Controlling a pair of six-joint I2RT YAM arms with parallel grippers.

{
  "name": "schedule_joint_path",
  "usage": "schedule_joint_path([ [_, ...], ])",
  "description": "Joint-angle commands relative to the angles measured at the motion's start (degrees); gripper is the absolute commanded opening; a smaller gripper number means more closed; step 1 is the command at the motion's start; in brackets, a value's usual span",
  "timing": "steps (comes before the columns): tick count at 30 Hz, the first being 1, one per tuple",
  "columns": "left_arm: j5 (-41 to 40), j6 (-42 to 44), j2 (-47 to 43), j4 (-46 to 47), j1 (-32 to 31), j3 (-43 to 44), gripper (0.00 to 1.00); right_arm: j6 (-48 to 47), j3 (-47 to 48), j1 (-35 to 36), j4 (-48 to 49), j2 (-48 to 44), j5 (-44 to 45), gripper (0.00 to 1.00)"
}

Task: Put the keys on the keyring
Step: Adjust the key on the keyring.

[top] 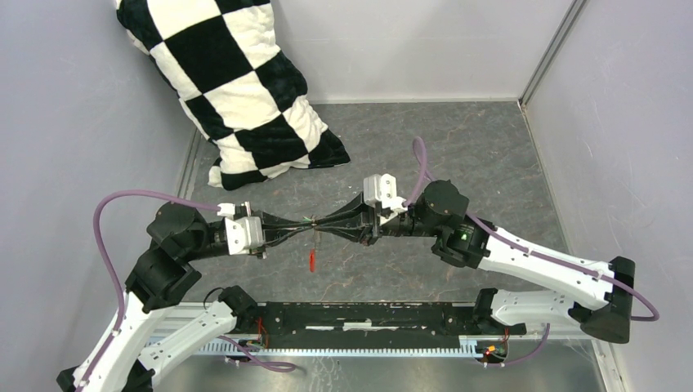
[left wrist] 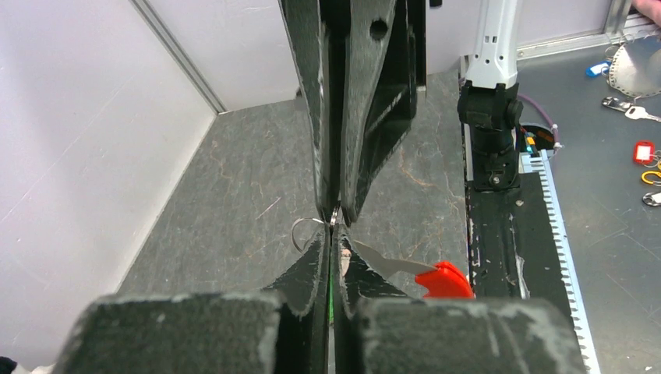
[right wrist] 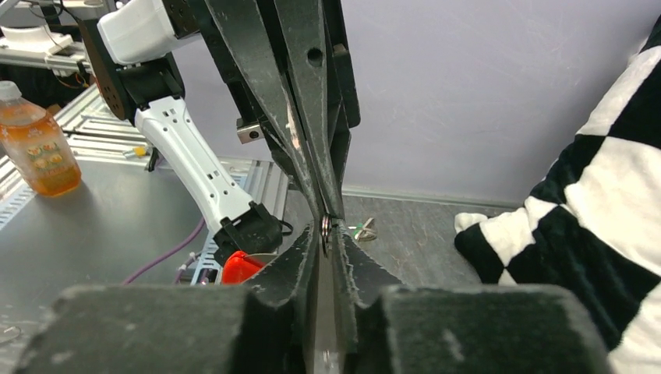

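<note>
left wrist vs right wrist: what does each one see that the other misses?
Left wrist only: a sliver of what looks like the green key, pinched between the left gripper's fingers; loose keys at the far right.
Right wrist only: the checkered pillow, an orange bottle, and a small green-and-silver item up at the gripper tips.
Both: left gripper meeting the right gripper tip to tip, the silver ring at the tips, and the red tag.

Left fingers (left wrist: 306,271) pinched together, meeting the right fingers (right wrist: 298,270) tip to tip mid-air.
</note>
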Motion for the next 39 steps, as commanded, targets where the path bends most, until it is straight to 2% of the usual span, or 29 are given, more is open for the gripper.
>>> schedule_joint_path([
  [1, -1.2, 2.6, 0.4, 0.1, 0.0, 0.9, 0.02, -4.2, 9.3, 0.3, -10.5, 0.1, -0.1, 0.19],
  [8, -1.4, 10.1, 1.8, -3.3, 0.1, 2.3, 0.02, -8.9, 21.7, 0.2, -31.0, 5.1, 0.1, 0.29],
  [11, -1.4, 12.8, 2.2, -4.3, 0.1, 3.0, 0.02, -11.3, 28.4, 0.2, -39.9, 8.7, 0.3, 0.3],
  [15, -1.3, 15.1, 2.9, -5.2, 0.0, 3.8, 0.02, -12.7, 33.4, 0.2, -46.3, 11.7, -0.1, 0.3],
  [24, -0.8, 17.0, 3.1, -5.4, 0.1, 3.9, 0.02, -13.5, 36.1, 0.2, -51.3, 12.9, 1.0, 0.27],
  [34, 1.3, 17.0, 2.7, -5.3, 0.1, 3.6, 0.02, -13.5, 36.2, 0.2, -49.8, 13.4, 0.3, 0.03],
  [36, 2.3, 16.6, 2.5, -5.3, 0.1, 3.5, 0.02, -13.6, 36.1, 0.3, -49.4, 13.3, 0.8, 0.01],
  [37, 2.6, 16.1, 2.3, -5.3, 0.1, 3.6, 0.06, -13.7, 35.8, 0.2, -49.1, 13.0, 1.3, 0.01],
  [38, 2.6, 15.4, 2.1, -5.3, 0.1, 3.8, 0.14, -13.9, 35.2, 0.2, -48.5, 12.5, 2.1, 0.01],
  [39, 2.6, 14.4, 1.8, -5.4, 0.1, 3.9, 0.28, -13.9, 34.0, 0.1, -47.6, 11.4, 2.6, 0.01],
])
